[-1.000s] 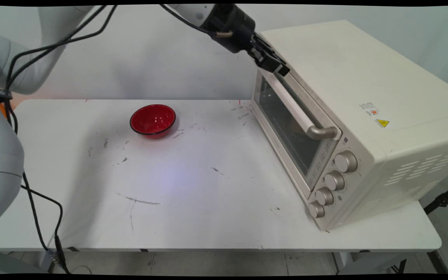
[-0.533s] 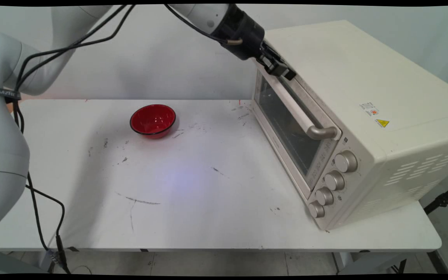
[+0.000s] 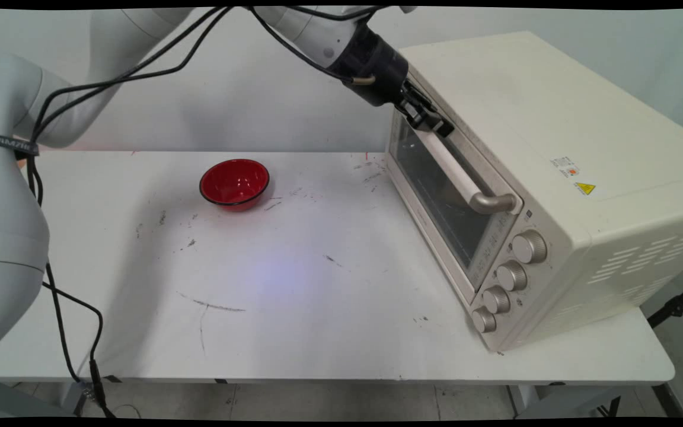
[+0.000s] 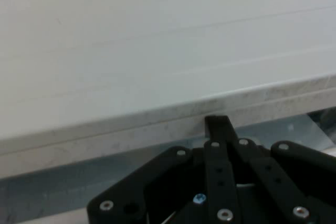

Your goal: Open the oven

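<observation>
A cream toaster oven (image 3: 555, 154) stands on the right of the table, its glass door (image 3: 436, 196) closed and facing left. A white bar handle (image 3: 457, 175) runs across the door's top. My gripper (image 3: 436, 126) is shut, with nothing between the fingers. Its tip rests at the far end of the handle, against the door's upper edge. In the hand view the closed fingertips (image 4: 218, 124) press up to the oven's cream top edge (image 4: 157, 114), with the glass showing below it.
A red bowl (image 3: 235, 184) sits empty on the white table (image 3: 294, 284), left of the oven. Several silver knobs (image 3: 510, 276) line the oven's near front corner. Black cables (image 3: 63, 320) hang down at the left edge.
The gripper has come down and to the right, from above the oven's top corner to the far end of the door handle. Bowl and oven stay put.
</observation>
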`<state>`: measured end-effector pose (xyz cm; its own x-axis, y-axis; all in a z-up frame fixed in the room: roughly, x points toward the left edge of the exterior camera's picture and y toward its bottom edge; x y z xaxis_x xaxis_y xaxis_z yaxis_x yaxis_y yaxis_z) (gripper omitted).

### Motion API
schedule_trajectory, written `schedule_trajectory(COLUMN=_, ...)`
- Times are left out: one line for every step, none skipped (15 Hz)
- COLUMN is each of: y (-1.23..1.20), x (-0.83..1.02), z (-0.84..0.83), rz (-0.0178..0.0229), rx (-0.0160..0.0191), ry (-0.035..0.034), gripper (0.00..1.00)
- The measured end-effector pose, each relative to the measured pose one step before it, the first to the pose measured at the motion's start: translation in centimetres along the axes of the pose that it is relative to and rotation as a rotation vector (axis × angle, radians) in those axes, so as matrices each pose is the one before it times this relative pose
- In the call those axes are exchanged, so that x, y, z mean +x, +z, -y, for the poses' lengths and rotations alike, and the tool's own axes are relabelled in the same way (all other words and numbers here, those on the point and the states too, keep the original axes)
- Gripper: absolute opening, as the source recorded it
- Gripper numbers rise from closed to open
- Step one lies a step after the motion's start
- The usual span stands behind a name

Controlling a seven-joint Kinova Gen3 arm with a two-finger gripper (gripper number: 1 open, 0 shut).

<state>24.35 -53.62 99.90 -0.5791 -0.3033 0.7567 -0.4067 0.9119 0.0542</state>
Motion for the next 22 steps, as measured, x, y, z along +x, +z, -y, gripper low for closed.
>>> schedule_trajectory(y=0.159, x=-0.144, z=-0.043, rz=0.00318, rx=-0.00208, ry=0.00053, gripper=0.00)
schedule_trajectory(y=0.096, x=-0.096, z=-0.038, rz=0.00222, rx=-0.00136, ry=0.00024, gripper=0.00)
schedule_trajectory(y=0.151, x=-0.140, z=-0.076, rz=0.00327, rx=-0.00232, ry=0.00023, gripper=0.00)
schedule_trajectory(y=0.079, x=-0.110, z=-0.063, rz=0.00221, rx=-0.00170, ry=0.00022, gripper=0.00)
schedule_trajectory(y=0.070, x=-0.102, z=-0.073, rz=0.00216, rx=-0.00212, ry=0.00020, gripper=0.00)
schedule_trajectory(y=0.003, x=-0.097, z=-0.075, rz=0.00181, rx=-0.00178, ry=0.00044, gripper=0.00)
schedule_trajectory(y=-0.057, x=-0.065, z=-0.078, rz=0.00133, rx=-0.00121, ry=0.00103, gripper=0.00)
schedule_trajectory(y=-0.085, x=-0.059, z=-0.087, rz=0.00116, rx=-0.00128, ry=0.00118, gripper=0.00)
schedule_trajectory(y=-0.150, x=-0.079, z=-0.100, rz=0.00175, rx=-0.00136, ry=0.00174, gripper=0.00)
schedule_trajectory(y=-0.190, x=-0.092, z=-0.115, rz=0.00184, rx=-0.00150, ry=0.00192, gripper=0.00)
schedule_trajectory(y=-0.128, x=-0.065, z=-0.065, rz=0.00109, rx=-0.00047, ry=0.00112, gripper=0.00)
schedule_trajectory(y=-0.204, x=-0.129, z=-0.104, rz=0.00215, rx=-0.00132, ry=0.00094, gripper=0.00)
schedule_trajectory(y=-0.200, x=-0.167, z=-0.136, rz=0.00291, rx=-0.00176, ry=0.00128, gripper=0.00)
schedule_trajectory(y=-0.270, x=-0.281, z=-0.181, rz=0.00437, rx=-0.00206, ry=-0.00031, gripper=0.00)
schedule_trajectory(y=-0.145, x=-0.178, z=-0.117, rz=0.00293, rx=-0.00152, ry=-0.00014, gripper=0.00)
schedule_trajectory(y=-0.230, x=-0.308, z=-0.200, rz=0.00488, rx=-0.00221, ry=-0.00062, gripper=0.00)
schedule_trajectory(y=-0.146, x=-0.199, z=-0.134, rz=0.00321, rx=-0.00148, ry=-0.00031, gripper=0.00)
schedule_trajectory(y=-0.278, x=-0.387, z=-0.232, rz=0.00583, rx=-0.00218, ry=-0.00088, gripper=0.00)
schedule_trajectory(y=-0.232, x=-0.327, z=-0.191, rz=0.00459, rx=-0.00175, ry=-0.00067, gripper=0.00)
schedule_trajectory(y=-0.230, x=-0.368, z=-0.214, rz=0.00547, rx=-0.00232, ry=-0.00009, gripper=0.00)
schedule_trajectory(y=-0.204, x=-0.346, z=-0.180, rz=0.00449, rx=-0.00209, ry=0.00001, gripper=0.00)
schedule_trajectory(y=-0.259, x=-0.454, z=-0.198, rz=0.00467, rx=-0.00125, ry=-0.00142, gripper=0.00)
